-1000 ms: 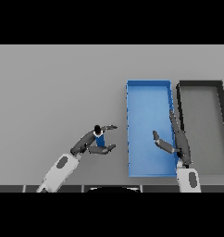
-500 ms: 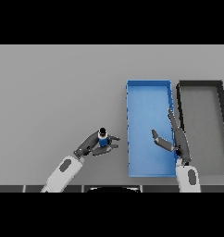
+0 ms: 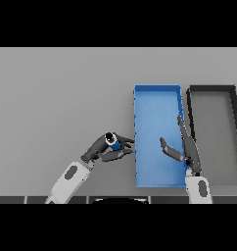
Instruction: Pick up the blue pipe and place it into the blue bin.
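A short blue pipe (image 3: 114, 143) with a dark open end sits in my left hand (image 3: 102, 149), whose fingers and thumb curl round it. The hand is just left of the blue bin (image 3: 157, 95), near the bin's front half. The bin is a long rectangular tray lying lengthwise away from me, with nothing inside it. My right hand (image 3: 185, 147) hangs over the bin's right front part, fingers straight and thumb spread, holding nothing.
A black bin (image 3: 213, 89) of similar size lies directly right of the blue bin, their long sides nearly touching. Bare grey table (image 3: 57, 98) stretches to the left and back.
My left hand has carried the blue pipe to the right, closer to the blue bin's left wall. The right hand has hardly moved.
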Tool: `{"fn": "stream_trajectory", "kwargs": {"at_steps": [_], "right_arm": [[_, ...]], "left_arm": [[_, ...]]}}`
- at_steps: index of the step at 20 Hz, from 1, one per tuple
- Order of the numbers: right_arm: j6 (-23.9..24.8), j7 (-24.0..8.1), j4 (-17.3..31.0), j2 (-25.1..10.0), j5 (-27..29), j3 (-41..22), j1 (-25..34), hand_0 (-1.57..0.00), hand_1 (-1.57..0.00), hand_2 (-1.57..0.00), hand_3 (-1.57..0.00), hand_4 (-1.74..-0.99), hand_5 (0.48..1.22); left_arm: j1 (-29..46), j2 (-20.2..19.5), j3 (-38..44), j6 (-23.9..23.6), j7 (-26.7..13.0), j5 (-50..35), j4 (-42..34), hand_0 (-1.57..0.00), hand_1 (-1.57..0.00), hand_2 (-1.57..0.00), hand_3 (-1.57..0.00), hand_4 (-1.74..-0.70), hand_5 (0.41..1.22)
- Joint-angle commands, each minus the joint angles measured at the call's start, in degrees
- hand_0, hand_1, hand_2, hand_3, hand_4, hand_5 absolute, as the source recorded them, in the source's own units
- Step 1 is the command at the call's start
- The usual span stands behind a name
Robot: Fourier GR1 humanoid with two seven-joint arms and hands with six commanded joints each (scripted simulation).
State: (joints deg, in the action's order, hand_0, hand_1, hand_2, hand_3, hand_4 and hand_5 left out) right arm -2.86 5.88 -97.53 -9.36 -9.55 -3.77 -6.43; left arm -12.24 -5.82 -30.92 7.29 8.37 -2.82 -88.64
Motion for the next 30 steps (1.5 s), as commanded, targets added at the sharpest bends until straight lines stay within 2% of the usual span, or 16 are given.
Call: {"fn": "stream_trajectory", "kwargs": {"at_steps": [1, 2, 4, 7, 10, 11, 13, 15, 16, 17, 18, 19, 21, 24, 27, 30], "right_arm": [[-0.08, 0.64, 0.27, -0.36, -0.33, 0.03, -0.41, 0.00, 0.00, 0.00, 0.00, -1.184, 0.643], [0.05, -0.22, 0.59, -0.49, -0.18, 0.39, 0.19, 0.00, 0.00, 0.00, 0.00, -1.176, 0.643], [0.31, -0.08, 0.72, -0.54, -0.68, 0.29, -0.08, 0.00, 0.00, 0.00, 0.00, -1.161, 0.644], [0.10, 0.86, 0.85, -1.08, -0.05, 0.97, 0.21, 0.00, 0.00, 0.00, 0.00, -1.151, 0.643], [4.28, 1.96, -4.45, 1.72, -3.50, -0.57, -5.96, 0.00, 0.00, 0.00, 0.00, -1.139, 0.643], [6.31, 1.88, -6.84, 3.15, -5.34, -1.35, -8.88, 0.00, 0.00, 0.00, 0.00, -1.138, 0.643], [10.57, 1.63, -12.01, 6.37, -9.97, -3.46, -15.61, 0.00, 0.00, 0.00, 0.00, -1.188, 0.643], [12.72, 0.36, -15.10, 8.39, -12.34, -4.69, -18.68, 0.00, 0.00, 0.00, 0.00, -1.184, 0.642], [12.60, 0.42, -16.73, 8.17, -12.06, -4.52, -19.10, 0.00, 0.00, -0.02, 0.00, -1.187, 0.642], [10.50, 2.41, -17.86, 8.23, -8.34, -4.59, -19.06, 0.00, 0.00, -0.04, 0.00, -1.195, 0.648], [7.44, 2.82, -19.57, 8.18, -3.99, -5.00, -19.05, 0.00, -0.01, -0.07, 0.00, -1.198, 0.641], [4.10, 1.10, -22.00, 7.14, 0.16, -5.23, -18.67, 0.00, -0.02, -0.09, 0.00, -1.202, 0.624], [-1.23, -7.14, -23.42, 3.72, 4.82, -4.86, -16.00, 0.00, -0.03, -0.12, 0.00, -1.215, 0.607], [-7.19, -15.58, -24.78, 0.45, 10.18, -5.91, -9.08, 0.00, -0.01, -0.11, 0.00, -1.237, 0.577], [-9.37, -23.32, -26.83, -1.64, 12.31, -7.65, -1.60, 0.00, -0.01, -0.10, 0.00, -1.261, 0.560], [-11.05, -29.08, -27.06, -3.00, 12.39, -10.70, 5.96, 0.00, 0.00, -0.07, 0.00, -1.291, 0.558]], "left_arm": [[-0.93, 0.38, 0.19, 0.24, -0.68, 0.14, -0.09, -1.55, -1.56, -1.56, -1.56, -1.47, 1.215], [-1.50, 0.69, 0.03, 0.77, -1.86, 0.26, -0.77, -1.56, -1.56, -1.56, -1.56, -1.47, 1.217], [-0.41, 0.60, -0.59, 1.54, -2.31, 0.78, -2.74, -1.56, -1.56, -1.56, -1.56, -1.47, 1.218], [-1.58, 1.15, 0.27, 2.33, -5.32, 1.16, -2.92, -1.57, -1.57, -1.57, -1.57, -1.47, 1.220], [-1.45, 2.02, 0.89, 2.75, -4.89, 2.28, -1.91, -1.57, -1.57, -1.57, -1.57, -1.47, 1.220], [-1.31, 2.17, 0.99, 3.16, -4.73, 2.43, -1.90, -1.57, -1.57, -1.57, -1.57, -1.47, 1.220], [-1.51, 3.04, 0.92, 3.48, -5.32, 3.33, -1.68, -1.57, -1.57, -1.57, -1.57, -1.47, 1.220], [-0.72, 3.23, 1.11, 4.19, -4.73, 3.68, -1.96, -1.57, -1.57, -1.57, -1.57, -1.47, 1.220], [-0.94, 3.63, 1.47, 4.30, -4.70, 3.89, -1.56, -1.57, -1.57, -1.57, -1.57, -1.47, 1.220], [-0.94, 3.85, 1.66, 4.46, -4.62, 4.18, -1.59, -1.57, -1.57, -1.57, -1.57, -1.47, 1.221], [-0.70, 3.99, 1.68, 4.96, -4.94, 4.05, -2.38, -1.57, -1.57, -1.57, -1.57, -1.47, 1.221], [-0.89, 4.07, 2.09, 5.41, -4.91, 4.06, -2.26, -1.57, -1.57, -1.57, -1.57, -1.47, 1.221], [-0.97, 4.88, 2.42, 5.77, -5.44, 4.22, -2.59, -1.57, -1.57, -1.57, -1.57, -1.47, 1.221], [-0.19, 5.22, 2.54, 6.59, -5.81, 5.32, -2.37, -1.57, -1.57, -1.57, -1.57, -1.47, 1.221], [-0.38, 5.38, 3.32, 7.26, -6.31, 5.86, -2.54, -1.57, -1.57, -1.57, -1.57, -1.47, 1.221], [-0.87, 6.26, 3.57, 7.85, -6.82, 6.77, -2.35, -1.57, -1.57, -1.57, -1.57, -1.47, 1.221]]}}
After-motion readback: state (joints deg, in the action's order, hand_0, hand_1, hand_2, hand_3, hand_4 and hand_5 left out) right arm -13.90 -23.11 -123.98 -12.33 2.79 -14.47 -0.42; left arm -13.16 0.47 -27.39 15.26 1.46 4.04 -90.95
